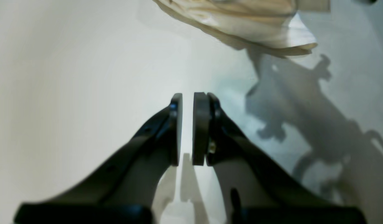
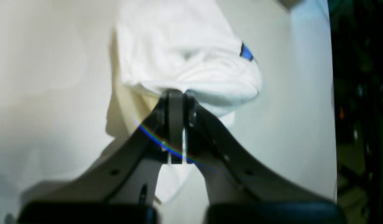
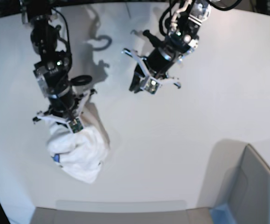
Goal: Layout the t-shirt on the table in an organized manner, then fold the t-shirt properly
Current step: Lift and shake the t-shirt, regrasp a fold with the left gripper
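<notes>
Right hand (image 3: 74,125), on the left of the base view, points down over the near-left part of the surface (image 3: 172,154) with its jaws pressed together on a bunched fold of the t-shirt (image 3: 79,151). The right wrist view shows the two pads meeting at the cloth's near edge (image 2: 176,93), with white fabric gathered just past them and more of it trailing below between the fingers. The t-shirt is crumpled into a rounded heap, not spread out; it hangs from this hand above the surface near the front-left edge. A small blue mark (image 2: 246,53) shows on one side of the heap, and the print cannot be read.

Further right in the base view, the left hand (image 3: 139,84) hangs over the middle of the surface, well apart from the t-shirt. In the left wrist view its pads (image 1: 200,127) stand parallel with a narrow gap between them, and only bare surface shows in that gap; it holds nothing. A corner of the t-shirt (image 1: 256,28) shows at the top of that view, beyond the fingertips.

At the far right, near the front, stands a grey bin (image 3: 258,186) with a blue corner.
</notes>
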Motion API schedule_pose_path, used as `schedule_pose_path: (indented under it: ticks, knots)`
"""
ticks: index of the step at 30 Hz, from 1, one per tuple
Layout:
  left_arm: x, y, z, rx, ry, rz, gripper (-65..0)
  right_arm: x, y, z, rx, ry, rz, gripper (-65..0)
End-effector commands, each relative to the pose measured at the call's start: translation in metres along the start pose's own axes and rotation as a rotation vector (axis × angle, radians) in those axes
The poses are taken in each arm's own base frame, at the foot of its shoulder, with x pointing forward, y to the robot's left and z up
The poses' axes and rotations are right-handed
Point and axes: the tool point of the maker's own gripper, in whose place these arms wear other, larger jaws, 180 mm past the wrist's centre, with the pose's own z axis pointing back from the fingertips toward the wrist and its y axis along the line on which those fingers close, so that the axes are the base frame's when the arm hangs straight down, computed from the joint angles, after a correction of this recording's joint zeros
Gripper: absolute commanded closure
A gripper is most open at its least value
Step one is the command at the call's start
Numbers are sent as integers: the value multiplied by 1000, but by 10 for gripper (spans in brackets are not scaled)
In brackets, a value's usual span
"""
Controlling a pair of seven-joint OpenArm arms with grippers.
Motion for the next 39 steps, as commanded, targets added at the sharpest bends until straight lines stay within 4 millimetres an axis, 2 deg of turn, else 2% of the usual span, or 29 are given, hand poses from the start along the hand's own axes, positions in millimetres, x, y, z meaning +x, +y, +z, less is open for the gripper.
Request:
schedule_pose_path:
  ticks: [1,3,5,6,8,12,16,18,24,25,27,29,32,33,36,39]
  knots:
    - [13,-2,0,-7,-47,0,-78,21,17,10,55,-94,36,0]
    - [15,0,-1,-5,-52,-3,-77,29,64,22,189,-161,91,0]
    - [21,2,-2,-2,-64,-12,-77,35,100,33,287,-217,112,0]
    - [22,3,-2,-1,-66,-13,-77,36,113,37,319,-229,116,0]
    - [21,4,-2,0,-65,-14,-77,41,124,41,345,-243,104,0]
    - [21,4,-2,0,-65,-14,-76,52,122,39,334,-265,89,0]
    - [22,4,-2,0,-67,-15,-76,51,116,36,322,-246,105,0]
    - [22,10,-1,18,-67,-10,-76,51,114,35,319,-244,110,-5]
    - [22,44,5,107,-71,22,-77,48,118,36,333,-239,117,-259]
    - [21,50,6,123,-72,28,-77,50,116,36,327,-243,116,-292]
    - [21,57,8,141,-72,32,-77,53,113,35,318,-249,113,-321]
    - [20,57,8,141,-70,33,-78,58,91,28,255,-252,70,-322]
    - [19,47,8,114,-69,43,-78,56,35,17,108,-234,-31,-322]
    - [20,36,5,81,-75,71,-78,53,14,15,61,-227,-91,-322]
    - [19,4,-3,-25,-70,154,-81,29,-44,17,-44,-204,-259,-322]
    - [6,-14,-13,-84,-35,239,-125,-7,-83,30,-88,-179,-385,-322]
